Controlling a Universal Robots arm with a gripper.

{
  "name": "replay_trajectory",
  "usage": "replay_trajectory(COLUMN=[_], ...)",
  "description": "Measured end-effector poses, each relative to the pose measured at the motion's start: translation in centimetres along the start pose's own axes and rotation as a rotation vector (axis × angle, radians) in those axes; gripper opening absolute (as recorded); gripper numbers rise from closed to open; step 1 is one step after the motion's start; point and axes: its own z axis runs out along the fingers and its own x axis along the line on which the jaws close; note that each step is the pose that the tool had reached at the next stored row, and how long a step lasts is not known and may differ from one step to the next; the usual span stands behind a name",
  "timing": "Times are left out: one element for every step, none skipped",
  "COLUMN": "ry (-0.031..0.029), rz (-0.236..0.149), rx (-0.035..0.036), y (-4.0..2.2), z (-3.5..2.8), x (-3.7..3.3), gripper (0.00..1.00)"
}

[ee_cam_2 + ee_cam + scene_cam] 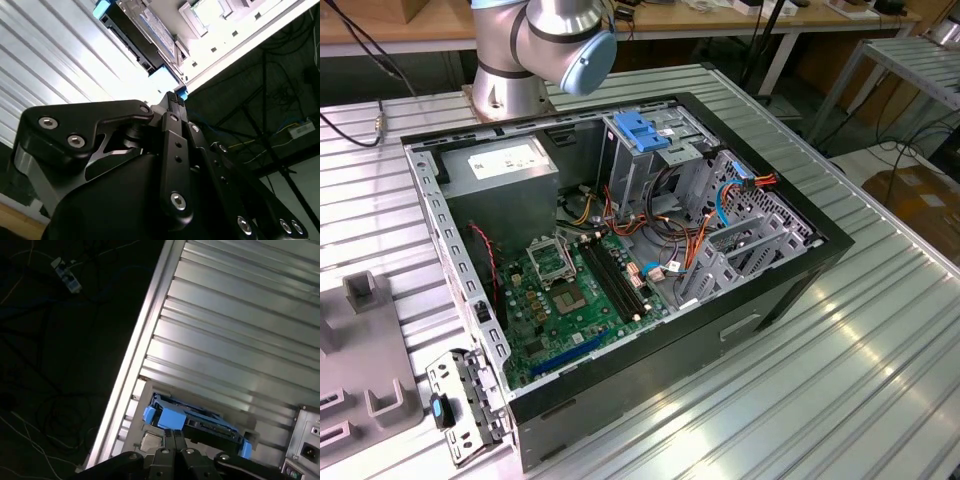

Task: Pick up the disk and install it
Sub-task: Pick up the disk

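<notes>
Fingers (168,436) of the one hand (173,432) look pressed together in both wrist views. We count one disk (210,426), flat and dark, with two blue clips (167,417), one at each end. The tips of the hand hang well above these clips, and they do not touch them. The disk lies on one grey holder (149,442), close to the edge of the ribbed metal worktop (240,315). In the exterior view we see one open computer case (620,392) lying on the worktop. Inside it we count one green board (570,300), one grey power box (505,170) with a white sticker, and one metal cage (645,135) with a blue top. Behind the case stands one robot arm (545,40).
</notes>
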Motion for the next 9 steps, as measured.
replay_trajectory(ry=[0.0004,0.0012,0.0019,0.0024,0.0030,0.0034,0.0038,0.0045,0.0049], rz=[-0.019,-0.049,-0.081,-0.099,-0.122,-0.141,-0.160,-0.188,-0.204], rx=[-0.0001,-0.0003,-0.0006,-0.0007,-0.0009,-0.0011,-0.0012,-0.0014,-0.0016], y=[0.00,0.00,0.00,0.00,0.00,0.00,0.00,0.00,0.00], z=[0.01,0.02,0.03,0.03,0.04,0.05,0.06,0.06,0.07], x=[0.00,0.00,0.00,0.00,0.00,0.00,0.00,0.00,0.00], gripper=[0.11,0.11,0.11,0.11,0.11,0.11,0.11,0.11,0.11])
